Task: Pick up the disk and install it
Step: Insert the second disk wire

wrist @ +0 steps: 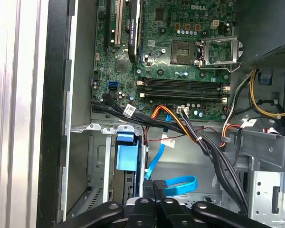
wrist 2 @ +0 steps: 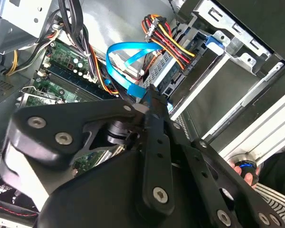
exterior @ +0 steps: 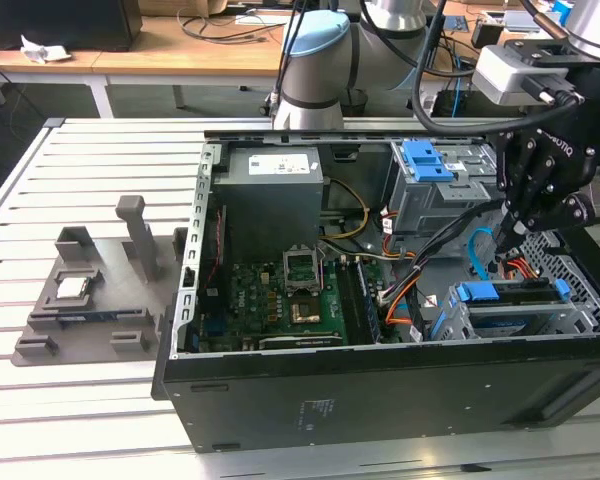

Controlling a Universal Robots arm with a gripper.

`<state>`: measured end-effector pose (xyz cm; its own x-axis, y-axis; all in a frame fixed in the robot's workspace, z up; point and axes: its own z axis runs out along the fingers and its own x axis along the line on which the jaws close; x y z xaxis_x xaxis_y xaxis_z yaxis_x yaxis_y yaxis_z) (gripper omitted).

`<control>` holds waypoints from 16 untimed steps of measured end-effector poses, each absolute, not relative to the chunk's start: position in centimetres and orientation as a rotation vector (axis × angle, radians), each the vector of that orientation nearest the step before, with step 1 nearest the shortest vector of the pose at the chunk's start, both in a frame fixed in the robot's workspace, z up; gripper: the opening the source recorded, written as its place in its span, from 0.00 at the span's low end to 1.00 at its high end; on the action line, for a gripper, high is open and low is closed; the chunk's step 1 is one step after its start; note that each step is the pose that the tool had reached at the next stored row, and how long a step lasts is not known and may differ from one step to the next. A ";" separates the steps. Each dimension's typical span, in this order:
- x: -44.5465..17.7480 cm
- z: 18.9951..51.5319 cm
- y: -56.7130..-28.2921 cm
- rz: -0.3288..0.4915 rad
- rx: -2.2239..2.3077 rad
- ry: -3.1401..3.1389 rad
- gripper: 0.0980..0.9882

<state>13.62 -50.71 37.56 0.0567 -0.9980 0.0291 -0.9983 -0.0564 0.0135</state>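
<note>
The disk sits inside the grey drive cage at the front of the open computer case, on the exterior view's right. Blue plastic rails run along its edges. In the second wrist view the disk shows its silver end just under the red, yellow and black power cables. My black gripper hangs above and slightly behind that cage, holding a blue data cable. In both wrist views its fingers are pressed together with the cable between them.
The case holds a green motherboard, a grey power supply and a second cage with a blue latch. Bundled cables cross beside the gripper. A grey fixture with a small square chip lies on the slatted table at the exterior view's left.
</note>
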 end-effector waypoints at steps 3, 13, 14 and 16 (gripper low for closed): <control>13.6 37.5 -50.7 0.018 2.262 -2.137 0.00; 13.7 37.1 -53.6 0.059 2.241 -2.118 0.00; 13.8 36.9 -53.7 0.059 2.241 -2.118 0.00; 14.1 36.7 -53.7 0.058 2.240 -2.117 0.00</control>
